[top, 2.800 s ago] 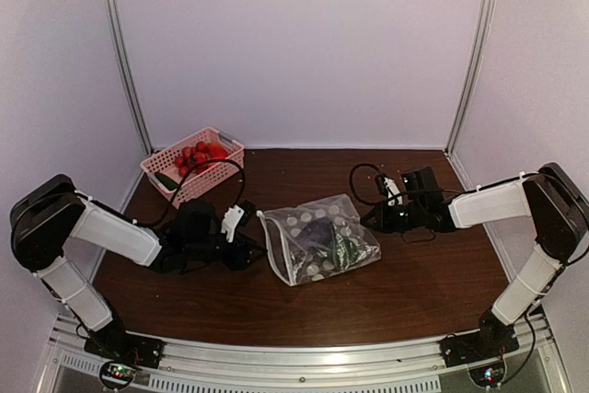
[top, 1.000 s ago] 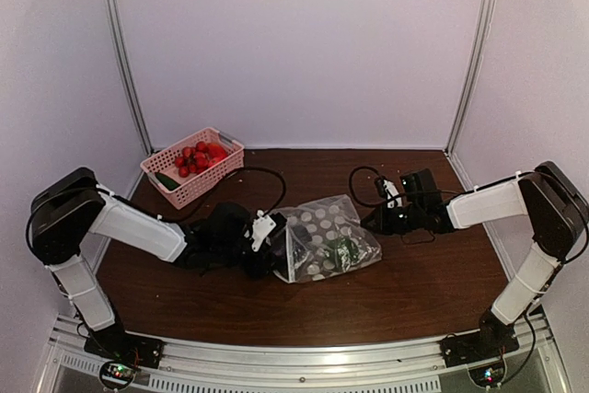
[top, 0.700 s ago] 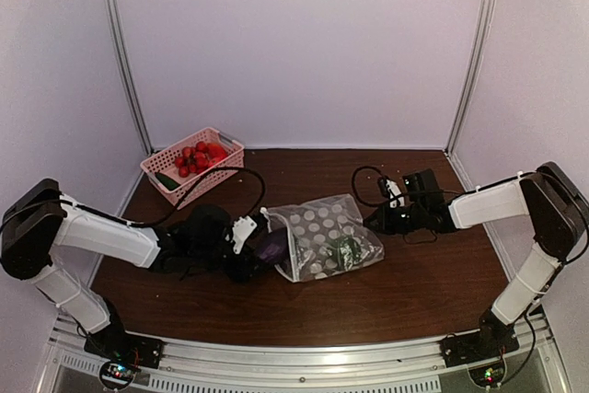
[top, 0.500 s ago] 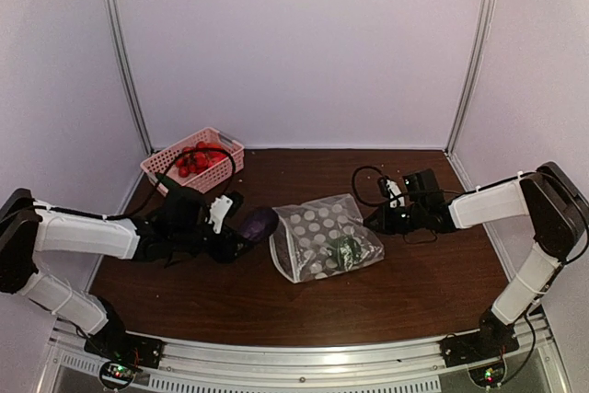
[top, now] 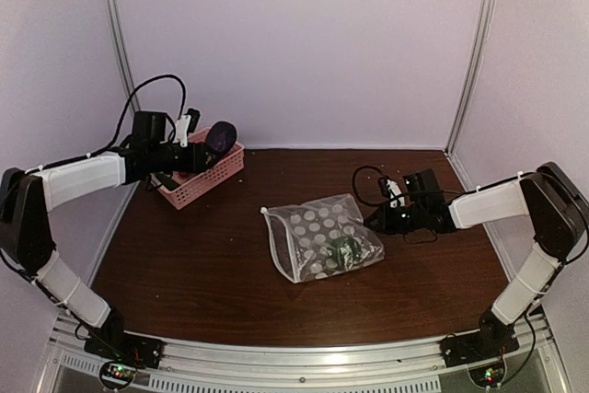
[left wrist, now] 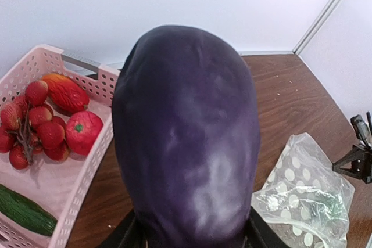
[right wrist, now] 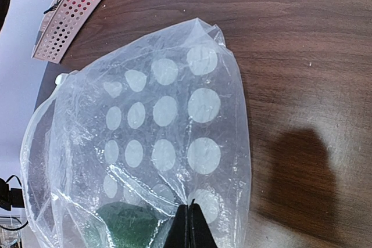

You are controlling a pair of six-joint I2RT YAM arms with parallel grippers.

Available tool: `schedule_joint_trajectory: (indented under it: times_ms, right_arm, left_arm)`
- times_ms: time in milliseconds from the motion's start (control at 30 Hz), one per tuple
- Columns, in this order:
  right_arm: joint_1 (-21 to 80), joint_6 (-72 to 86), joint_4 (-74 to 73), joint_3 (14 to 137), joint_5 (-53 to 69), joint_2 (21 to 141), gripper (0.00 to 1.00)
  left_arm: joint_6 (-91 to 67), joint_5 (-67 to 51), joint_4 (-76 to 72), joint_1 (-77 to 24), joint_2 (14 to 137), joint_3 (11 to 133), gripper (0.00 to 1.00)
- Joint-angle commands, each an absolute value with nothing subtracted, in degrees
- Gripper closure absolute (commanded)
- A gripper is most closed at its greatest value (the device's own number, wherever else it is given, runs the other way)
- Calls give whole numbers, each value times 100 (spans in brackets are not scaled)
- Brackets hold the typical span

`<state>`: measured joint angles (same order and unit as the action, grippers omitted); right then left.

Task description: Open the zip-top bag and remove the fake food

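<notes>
Zip-top bag (top: 322, 243) pinched by right gripper (right wrist: 189, 214) (left gripper (top: 208, 146) holds purple piece (left wrist: 186, 137))

You've got a pink lattice basket (top: 207, 179) at the upper left of the top view. It sits in the back-left corner of the bench (top: 230, 292), close to the left side panel. In the left wrist view the basket wall (left wrist: 93, 161) runs down the lower left. In the right wrist view only a perforated corner of the basket (right wrist: 72, 10) shows at the upper left.

The bench is dark brown wood grain, with a few pale specks (left wrist: 278, 92) at mid-right of the left wrist view. White panels (top: 294, 52) box you in at the back and on both sides. One metal post (top: 120, 62) stands at the upper left, another (top: 474, 62) at the upper right. A ribbed aluminium rail (top: 304, 356) runs along the bottom edge.
</notes>
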<state>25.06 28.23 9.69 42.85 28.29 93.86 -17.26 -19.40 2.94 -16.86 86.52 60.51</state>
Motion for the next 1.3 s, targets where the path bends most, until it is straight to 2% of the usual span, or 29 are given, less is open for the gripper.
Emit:
schedule_joint_trajectory:
  times_ms: [0, 267, 667, 800, 1000, 1267]
  right_arm:
    - [2452, 2722, 1057, 4210, 2811, 9281, 100]
    - [2451, 2751, 1096, 4210, 2830, 9250, 100]
    - [2443, 2731, 1039, 4234, 2814, 9255, 100]
    - [2443, 2731, 1033, 4255, 2804, 9265, 100]
    - [2443, 2755, 1072, 4250, 2819, 9270, 100]
    - [2443, 2742, 1052, 4246, 2818, 9231, 100]
  left_arm:
    - [-1400, -2299, 1113, -1254, 9459, 7186, 74]
    - [-792, -2210, 2216, -894, 11065, 9226, 74]
    - [-399, -2081, 2729, -739, 12363, 10396, 74]
    - [-692, -2073, 2562, -738, 12226, 10168, 79]
    - [-1465, -1527, 1325, -739, 10962, 8462, 79]
    - [-2425, -545, 1083, -732, 9879, 7264, 80]
